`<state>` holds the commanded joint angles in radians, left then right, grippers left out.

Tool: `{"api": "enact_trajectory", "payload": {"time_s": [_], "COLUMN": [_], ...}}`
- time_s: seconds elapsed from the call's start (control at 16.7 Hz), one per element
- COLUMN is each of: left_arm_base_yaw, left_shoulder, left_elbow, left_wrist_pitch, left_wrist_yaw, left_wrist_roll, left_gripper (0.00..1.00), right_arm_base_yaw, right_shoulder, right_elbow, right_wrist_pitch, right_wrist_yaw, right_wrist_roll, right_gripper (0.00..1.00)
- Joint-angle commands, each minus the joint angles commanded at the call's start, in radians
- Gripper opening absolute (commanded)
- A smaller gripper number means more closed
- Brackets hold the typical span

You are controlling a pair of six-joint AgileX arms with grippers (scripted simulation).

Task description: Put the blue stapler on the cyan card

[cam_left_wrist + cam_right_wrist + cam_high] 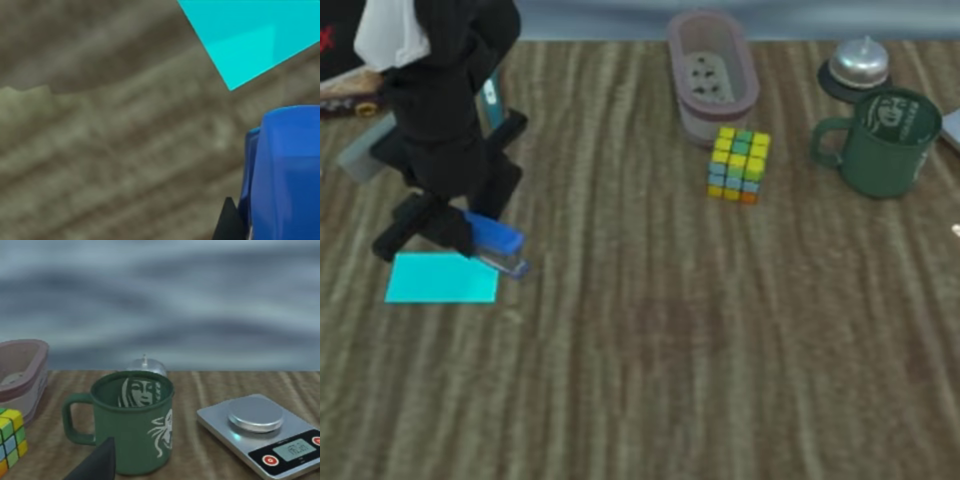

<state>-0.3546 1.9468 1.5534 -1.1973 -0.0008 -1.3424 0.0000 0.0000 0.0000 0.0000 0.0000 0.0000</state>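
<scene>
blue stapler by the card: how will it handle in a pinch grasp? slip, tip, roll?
The blue stapler looks rigid, so it should not flex. Its rounded glossy top may slip in the left pincer. The flat metal base suggests it won't roll, and should settle flat on the cyan card.

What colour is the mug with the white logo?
Dark green mug; the right wrist view shows it best.

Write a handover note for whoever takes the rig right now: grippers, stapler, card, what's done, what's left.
Left gripper: at the table's left side, closed on the blue stapler, just past the cyan card's far right corner.
Right gripper: out of the top view; fingers not readable.
Card: flat on the table, nothing on it.
Done: stapler gripped.
Left: carry it over the card, set it down, release.
</scene>
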Motion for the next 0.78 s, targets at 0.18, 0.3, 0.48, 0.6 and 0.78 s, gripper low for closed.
{"api": "enact_trajectory", "payload": {"time_s": [0.18,0.3,0.48,0.6,0.78], "left_arm_base_yaw": [0.099,0.157,0.205,0.206,0.202], "left_shoulder": [0.043,0.064,0.076,0.077,0.073], "left_elbow": [0.066,0.104,0.133,0.133,0.127], "left_wrist_pitch": [-0.029,-0.043,-0.052,-0.052,-0.047], "left_wrist_yaw": [-0.005,-0.008,-0.010,-0.011,-0.010], "left_wrist_roll": [-0.196,-0.292,-0.356,-0.357,-0.355], "left_gripper": [0.00,0.00,0.00,0.00,0.00], "right_arm_base_yaw": [0.000,0.000,0.000,0.000,0.000], "right_shoulder": [0.000,0.000,0.000,0.000,0.000], "right_elbow": [0.000,0.000,0.000,0.000,0.000], "right_wrist_pitch": [0.000,0.000,0.000,0.000,0.000], "right_wrist_yaw": [0.000,0.000,0.000,0.000,0.000], "right_wrist_roll": [0.000,0.000,0.000,0.000,0.000], "right_gripper": [1.00,1.00,1.00,1.00,1.00]}}
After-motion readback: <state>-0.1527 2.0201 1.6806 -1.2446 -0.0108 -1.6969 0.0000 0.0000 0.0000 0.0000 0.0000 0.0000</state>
